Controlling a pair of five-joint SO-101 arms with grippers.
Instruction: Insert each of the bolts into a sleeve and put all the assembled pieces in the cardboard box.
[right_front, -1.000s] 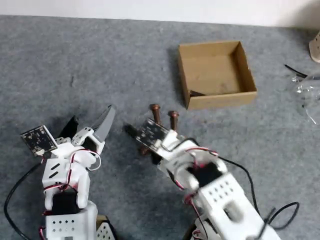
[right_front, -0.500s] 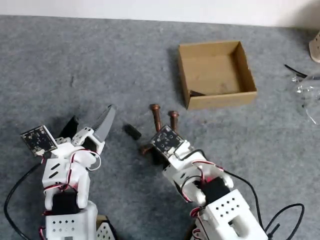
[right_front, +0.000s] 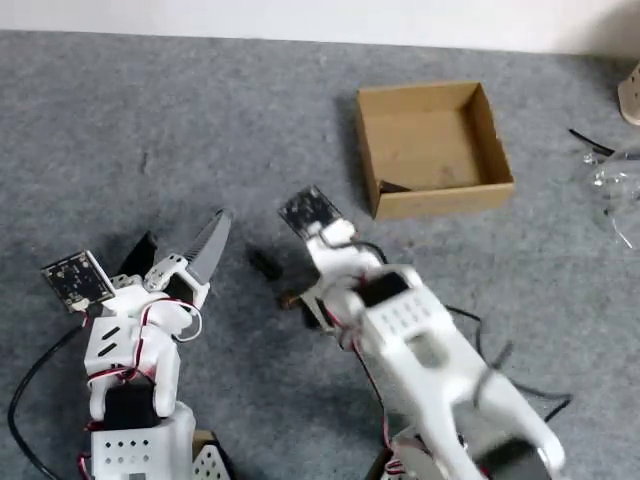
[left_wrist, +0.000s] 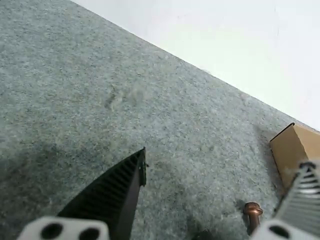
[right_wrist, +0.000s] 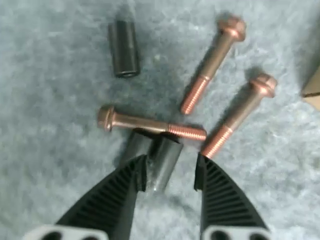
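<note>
Between the two black fingertips of the right gripper (right_wrist: 170, 164), spread and pinching nothing, one dark sleeve (right_wrist: 162, 150): close against one fingertip, a clear gap to the other; upright or lying, impossible to tell. Touching that sleeve, a dark shape (right_wrist: 132, 144), partly behind a finger, too unclear to name. Just beyond the fingertips and crosswise to them, the nearest bolt (right_wrist: 150, 124), copper-coloured, its threaded end just beside the sleeve. Farther off, a second bolt (right_wrist: 212, 65) and a third bolt (right_wrist: 240, 115), roughly parallel, apart from each other, threaded ends toward the gripper. From above: the right arm (right_front: 400, 320) stretched over the bolts, one bolt head poking out from under it at 5 o'clock of a loose sleeve (right_front: 263, 263) lying on the grey carpet (right_front: 200, 120). At 2 o'clock of the right arm's wrist, the cardboard box (right_front: 440, 200), open side up, well apart from the sleeves but close to one bolt's head. At 9 o'clock of the loose sleeve, near but not touching, the left gripper (right_front: 186, 228), fingers spread wide over the carpet, one grey, one black. At 3 o'clock of the box, by the edge, some clear plastic and black wire (right_front: 605, 165).
</note>
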